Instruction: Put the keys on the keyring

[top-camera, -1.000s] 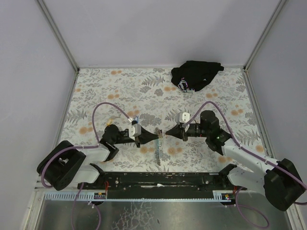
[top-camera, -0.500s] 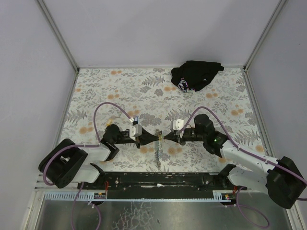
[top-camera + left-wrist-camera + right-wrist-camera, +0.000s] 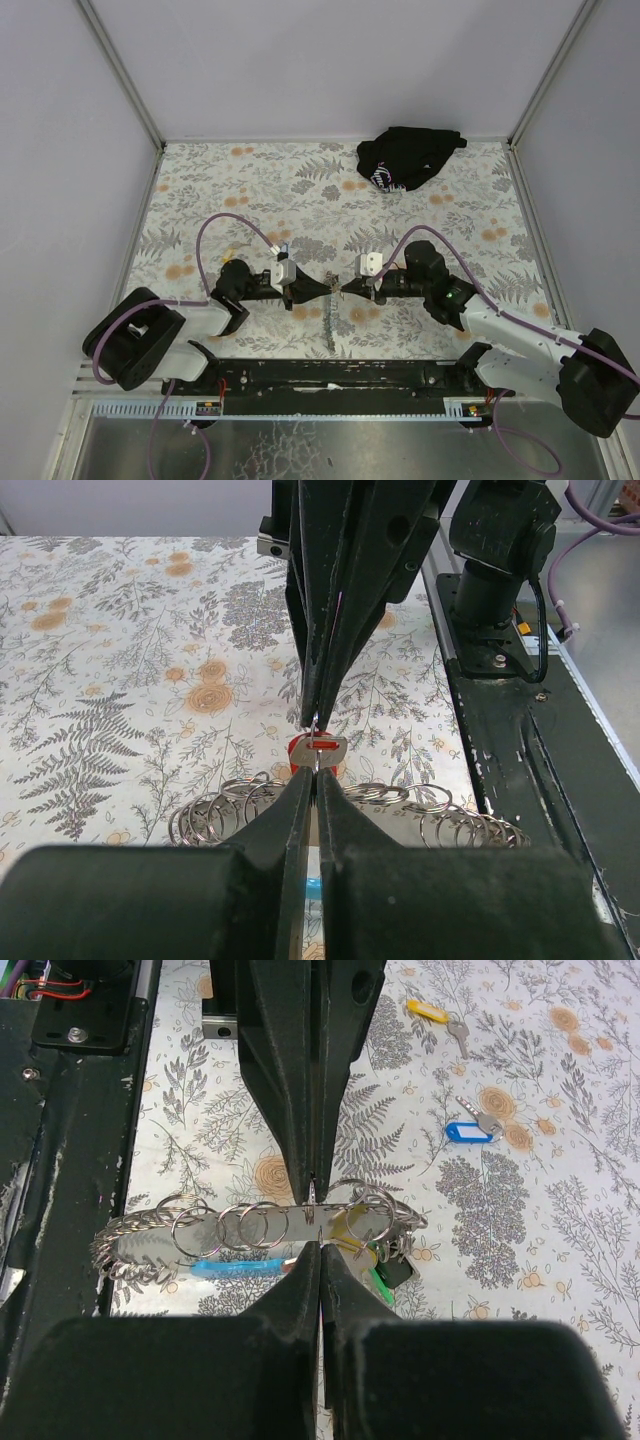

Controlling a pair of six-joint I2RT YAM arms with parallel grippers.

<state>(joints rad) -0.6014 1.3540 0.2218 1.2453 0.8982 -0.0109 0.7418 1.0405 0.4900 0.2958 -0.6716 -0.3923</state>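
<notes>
You are holding both arms tip to tip low over the desk (image 3: 250, 190), with the left jaws and the right jaws each pressed together. The keyring (image 3: 250, 1225) is held in the air at the tips, and a red-tagged key (image 3: 318, 748) is showing beside it. A blue-tagged key (image 3: 465, 1132) and a yellow-tagged key (image 3: 430, 1008) are lying well apart.

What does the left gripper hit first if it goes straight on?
The red tag, right at the tips of the left gripper, then the right gripper, nose to nose behind it. Depth unclear: the tag may sit lower.
</notes>
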